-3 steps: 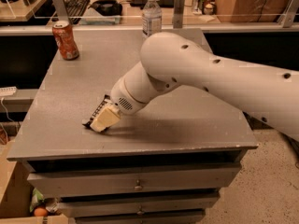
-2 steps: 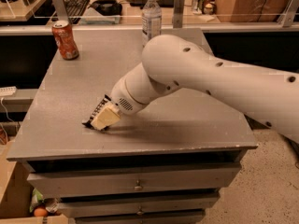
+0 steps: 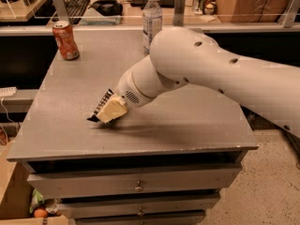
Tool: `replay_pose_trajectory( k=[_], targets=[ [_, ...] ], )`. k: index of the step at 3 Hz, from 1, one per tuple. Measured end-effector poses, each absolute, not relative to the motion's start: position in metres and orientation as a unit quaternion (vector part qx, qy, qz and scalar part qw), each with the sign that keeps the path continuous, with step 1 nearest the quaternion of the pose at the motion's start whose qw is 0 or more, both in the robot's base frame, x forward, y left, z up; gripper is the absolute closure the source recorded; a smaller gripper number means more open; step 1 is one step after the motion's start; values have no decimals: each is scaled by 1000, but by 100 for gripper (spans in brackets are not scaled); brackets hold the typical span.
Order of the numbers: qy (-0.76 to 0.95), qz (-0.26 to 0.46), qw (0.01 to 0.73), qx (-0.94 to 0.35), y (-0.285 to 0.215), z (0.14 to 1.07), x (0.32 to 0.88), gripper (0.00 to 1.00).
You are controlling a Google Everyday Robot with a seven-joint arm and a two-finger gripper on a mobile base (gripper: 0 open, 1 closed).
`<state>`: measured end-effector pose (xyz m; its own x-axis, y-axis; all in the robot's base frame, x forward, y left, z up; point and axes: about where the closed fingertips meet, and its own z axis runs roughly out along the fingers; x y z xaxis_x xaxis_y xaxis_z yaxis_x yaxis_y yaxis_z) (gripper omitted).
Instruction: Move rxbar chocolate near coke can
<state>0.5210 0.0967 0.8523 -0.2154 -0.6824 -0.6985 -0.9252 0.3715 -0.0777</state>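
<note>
The rxbar chocolate [image 3: 101, 105] is a thin black wrapper with white lettering. It sticks out tilted from under my gripper [image 3: 111, 110] at the front left of the grey table [image 3: 187, 125]. Its low tip is at or just above the tabletop. My gripper points down and to the left and is shut on the bar, covering most of it. The coke can [image 3: 65, 41], red-orange with a silver top, stands upright at the table's far left corner, well away from the gripper.
A clear water bottle [image 3: 152, 20] stands at the table's back edge, behind my arm [image 3: 220, 74]. Drawers [image 3: 136, 184] sit under the tabletop. A desk with a keyboard [image 3: 77, 3] runs behind. A cardboard box [image 3: 14, 191] is on the floor at left.
My gripper and the bar have shifted slightly up and to the right. The can and bottle have not moved.
</note>
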Motion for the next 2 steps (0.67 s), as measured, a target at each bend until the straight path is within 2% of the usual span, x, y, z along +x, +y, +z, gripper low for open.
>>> replay_pose_trajectory(
  k=[1,2],
  targets=[
    [754,139,370,-524,70,897,539,100],
    [754,139,370,-524,70,897,539,100]
  ],
)
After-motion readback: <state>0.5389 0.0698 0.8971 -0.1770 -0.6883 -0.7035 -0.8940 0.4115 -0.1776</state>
